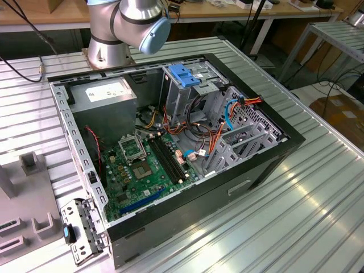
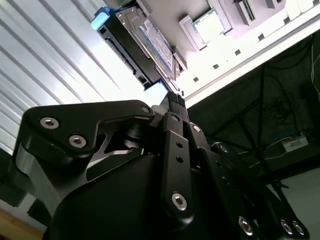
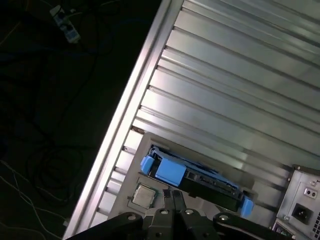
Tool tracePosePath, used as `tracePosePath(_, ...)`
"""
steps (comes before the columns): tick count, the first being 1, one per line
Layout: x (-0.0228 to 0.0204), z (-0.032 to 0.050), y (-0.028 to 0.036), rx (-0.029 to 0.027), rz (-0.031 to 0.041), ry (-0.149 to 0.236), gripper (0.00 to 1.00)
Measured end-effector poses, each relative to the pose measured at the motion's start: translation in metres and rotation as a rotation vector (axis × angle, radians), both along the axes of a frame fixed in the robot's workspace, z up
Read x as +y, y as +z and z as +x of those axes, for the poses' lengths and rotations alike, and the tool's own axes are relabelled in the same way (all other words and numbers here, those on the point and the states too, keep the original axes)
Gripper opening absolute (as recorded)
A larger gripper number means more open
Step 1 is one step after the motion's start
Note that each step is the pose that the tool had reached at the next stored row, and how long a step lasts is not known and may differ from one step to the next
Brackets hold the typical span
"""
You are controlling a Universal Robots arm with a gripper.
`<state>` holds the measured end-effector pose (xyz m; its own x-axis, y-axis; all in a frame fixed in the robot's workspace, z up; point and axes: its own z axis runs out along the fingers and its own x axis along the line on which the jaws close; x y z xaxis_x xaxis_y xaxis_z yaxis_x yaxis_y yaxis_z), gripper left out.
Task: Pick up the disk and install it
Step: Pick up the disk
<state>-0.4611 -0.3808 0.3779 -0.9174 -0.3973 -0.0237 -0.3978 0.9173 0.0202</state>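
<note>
In the second wrist view, the gripper [image 2: 173, 101], pressed together on nothing, hovers just beside the blue-railed disk [image 2: 144, 44], which sits on a grey plate [image 2: 167, 11] atop the ribbed desk [image 2: 45, 60].

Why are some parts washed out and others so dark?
Exterior view: light streaks glare off the ribbed table; second wrist view: glare whitens the surface beside the disk; first wrist view: the floor past the table lies dark.

The disk [image 2: 150, 45] is dull grey metal with smooth blue plastic rails [image 3: 170, 171]. Beside it the table [image 3: 240, 75] is ribbed, shiny bare metal; the gripper [image 2: 173, 102] near it is matt black.
</note>
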Motion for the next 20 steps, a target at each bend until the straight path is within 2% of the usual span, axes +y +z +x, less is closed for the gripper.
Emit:
tracePosePath(7,0.0,0.0,-0.0002,-0.0002,-0.0058,0.128,0.11)
tracePosePath(13,0.0,0.0,-0.0004,-0.0013,-0.0094,0.205,0.11)
tracePosePath(18,0.0,0.0,-0.0004,-0.0023,-0.0126,0.294,0.11)
tracePosePath(20,0.0,0.0,-0.0004,-0.0024,-0.013,0.313,0.11)
